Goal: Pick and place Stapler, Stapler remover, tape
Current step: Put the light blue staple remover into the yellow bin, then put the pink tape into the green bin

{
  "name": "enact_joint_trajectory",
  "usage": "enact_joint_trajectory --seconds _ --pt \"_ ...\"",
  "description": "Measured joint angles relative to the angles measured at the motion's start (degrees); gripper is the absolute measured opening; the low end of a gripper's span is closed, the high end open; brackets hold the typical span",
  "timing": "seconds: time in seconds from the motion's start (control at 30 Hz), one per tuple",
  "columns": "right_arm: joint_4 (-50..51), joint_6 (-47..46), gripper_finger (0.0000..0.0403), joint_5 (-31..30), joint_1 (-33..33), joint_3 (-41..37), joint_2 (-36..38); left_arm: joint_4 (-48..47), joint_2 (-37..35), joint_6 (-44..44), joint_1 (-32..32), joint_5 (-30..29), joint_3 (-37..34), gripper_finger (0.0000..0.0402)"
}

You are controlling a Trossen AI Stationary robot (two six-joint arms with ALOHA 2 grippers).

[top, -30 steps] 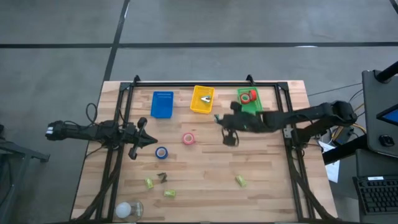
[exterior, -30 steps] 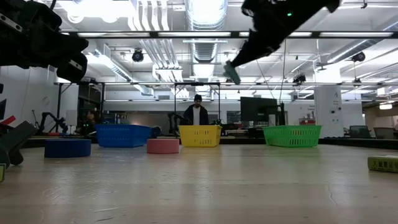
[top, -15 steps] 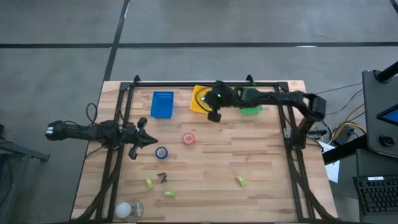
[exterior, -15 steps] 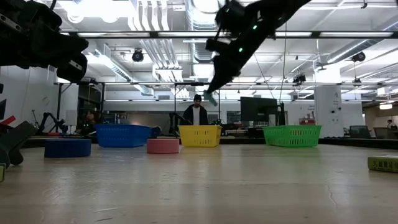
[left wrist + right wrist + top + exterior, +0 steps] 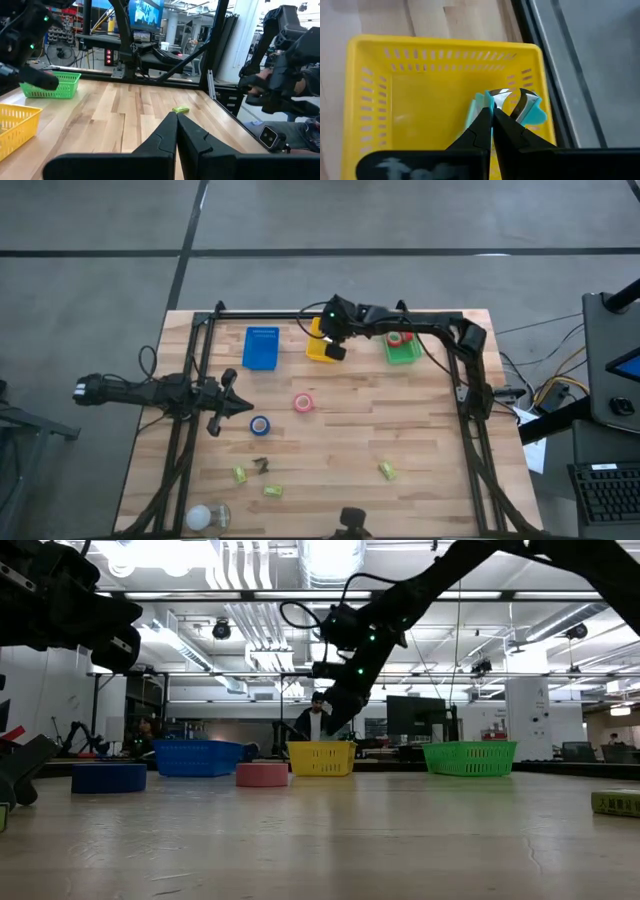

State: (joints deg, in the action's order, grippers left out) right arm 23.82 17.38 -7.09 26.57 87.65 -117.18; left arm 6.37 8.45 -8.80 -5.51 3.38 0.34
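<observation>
My right gripper (image 5: 492,112) hangs over the yellow basket (image 5: 322,352) at the table's far edge, shut on a teal stapler remover (image 5: 532,110) with metal claws. The low view shows this gripper (image 5: 330,725) above the yellow basket's rim (image 5: 322,748). My left gripper (image 5: 240,409) waits shut, well above the table's left side, next to the blue tape roll (image 5: 260,425). A pinkish-red tape roll (image 5: 303,402) lies flat at mid-table. More red tape (image 5: 398,337) sits in the green basket (image 5: 404,355). Small yellow-green staplers (image 5: 387,470) lie near the near edge. My right gripper pinches the stapler remover between its two fingers, coming from above and slanting down. The fingertips (image 5: 485,117) hide the part they hold. A teal handle (image 5: 479,107) and the metal claws (image 5: 510,95) stick out beyond the tips, toward the basket floor. Whether it touches the basket I cannot tell.
A blue basket (image 5: 261,348) stands left of the yellow one. More yellow-green staplers (image 5: 240,474) and a dark stapler remover (image 5: 261,465) lie near the left near corner, beside a pale round thing (image 5: 205,515). Black frame rails run along the table's sides.
My right gripper has swung from in front of the green basket toward the table's left and far edge, coming down until it hangs over the yellow basket. It stayed shut and carried the teal stapler remover along.
</observation>
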Motion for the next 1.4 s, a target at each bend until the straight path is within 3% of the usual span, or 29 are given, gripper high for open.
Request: enact_joint_trajectory --seconds 0.53,0.97,1.3,1.4 --pt "-1.5 -2.4 0.0012 1.8 1.7 0.8 -0.6 0.0 0.0 0.0 0.0 0.0 0.0 0.001" --pt "0.7 -8.0 0.011 2.8 1.8 1.1 1.0 0.0 0.0 0.0 0.0 0.0 0.0 0.001" --pt "8.4 -15.9 0.0134 14.5 -2.0 -2.2 7.7 0.0 0.0 0.0 0.0 0.0 0.0 0.001" --pt "8.5 -16.9 0.0134 15.1 -4.4 -5.8 9.8 0.0 0.0 0.0 0.0 0.0 0.0 0.001"
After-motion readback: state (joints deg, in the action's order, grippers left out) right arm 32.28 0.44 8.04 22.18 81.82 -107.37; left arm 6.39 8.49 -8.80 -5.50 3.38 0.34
